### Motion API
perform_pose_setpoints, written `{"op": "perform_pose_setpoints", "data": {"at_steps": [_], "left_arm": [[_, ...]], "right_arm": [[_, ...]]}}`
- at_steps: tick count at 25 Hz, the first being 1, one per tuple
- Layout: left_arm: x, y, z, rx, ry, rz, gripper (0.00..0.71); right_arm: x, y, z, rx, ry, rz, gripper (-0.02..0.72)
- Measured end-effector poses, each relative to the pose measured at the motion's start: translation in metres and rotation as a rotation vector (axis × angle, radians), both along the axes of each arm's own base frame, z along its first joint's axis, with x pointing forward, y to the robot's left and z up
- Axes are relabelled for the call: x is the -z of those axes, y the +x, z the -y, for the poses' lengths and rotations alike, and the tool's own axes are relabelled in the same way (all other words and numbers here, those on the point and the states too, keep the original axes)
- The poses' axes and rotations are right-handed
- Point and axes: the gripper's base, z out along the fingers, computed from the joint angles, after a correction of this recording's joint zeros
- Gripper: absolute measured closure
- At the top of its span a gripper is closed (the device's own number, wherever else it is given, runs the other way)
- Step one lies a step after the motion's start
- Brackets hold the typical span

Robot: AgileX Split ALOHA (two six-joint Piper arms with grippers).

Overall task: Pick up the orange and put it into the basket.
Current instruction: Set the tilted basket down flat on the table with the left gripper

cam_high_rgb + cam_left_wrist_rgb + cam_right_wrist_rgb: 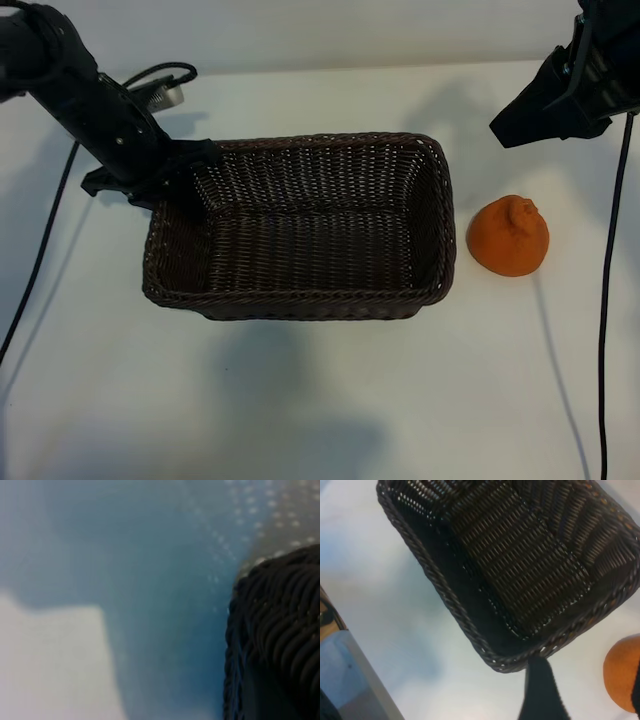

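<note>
Left gripper (185,175) at the wicker basket's (300,305) far-left corner, jaws narrow on the braided rim, apparently to shift it. Right gripper (520,125) hangs above and beyond the orange (508,236), jaws apart and empty, not yet lowered for the pick. Orange sits on the white surface (320,400) just right of the basket: matte, knobbly, nub upward. Basket dark brown, sloping sides, nothing inside.
</note>
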Motion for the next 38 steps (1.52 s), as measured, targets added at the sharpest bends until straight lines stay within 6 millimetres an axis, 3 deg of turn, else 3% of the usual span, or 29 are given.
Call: {"op": "perform_pose_setpoints", "data": {"at_steps": [12,23,38], "left_arm": [[0.007,0.002,0.003,0.015,-0.014,-0.008,0.541],[-0.007,0.018,0.004,0.02,-0.009,0.023,0.541],[-0.008,0.016,0.003,0.038,0.005,0.003,0.541]], "right_arm": [[0.0,0.0,0.0,0.0,0.0,0.0,0.27],[0.0,0.0,-0.001,0.0,0.01,-0.001,0.27],[-0.001,0.0,-0.001,0.0,0.015,-0.002,0.27]]}}
